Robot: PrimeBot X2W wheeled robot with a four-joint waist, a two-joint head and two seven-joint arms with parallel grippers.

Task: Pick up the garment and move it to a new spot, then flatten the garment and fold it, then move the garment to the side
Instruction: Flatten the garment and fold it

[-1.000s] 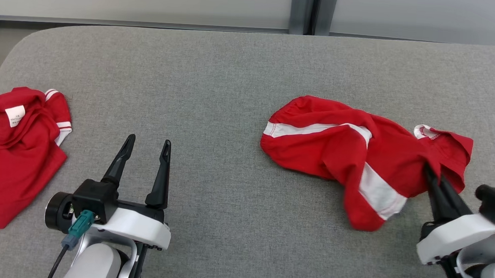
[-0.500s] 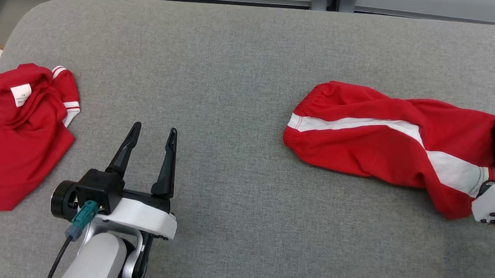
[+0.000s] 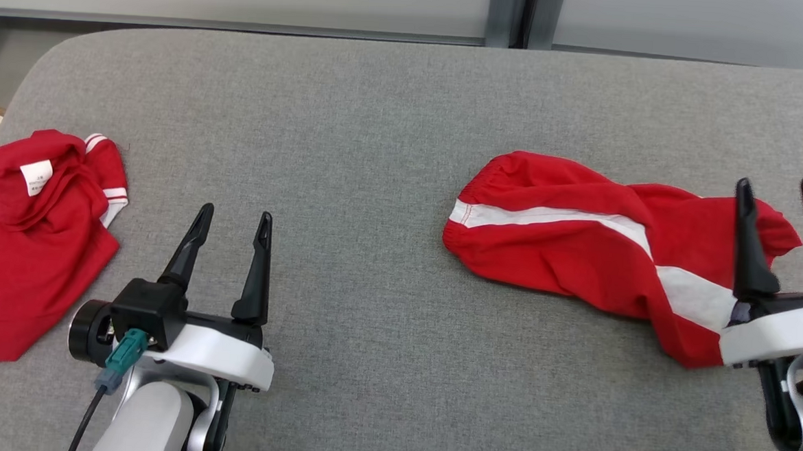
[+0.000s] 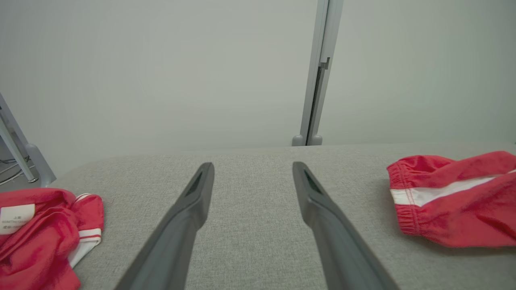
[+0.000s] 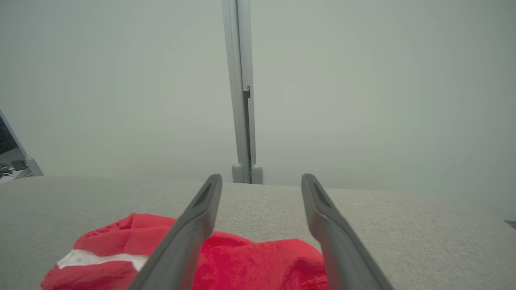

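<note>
Both jaws spread | right gripper (image 3: 775, 182) just released garment (image 3: 565, 241), stretched near right edge of counter (image 3: 380, 114) | left gripper (image 3: 236, 211) idle | flattening next.

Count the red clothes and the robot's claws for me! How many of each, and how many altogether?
Red clothes: 2, the striped red shorts and the crumpled red shirt
Grippers: 2, the left gripper and the right gripper, both open
Total: 4
</note>
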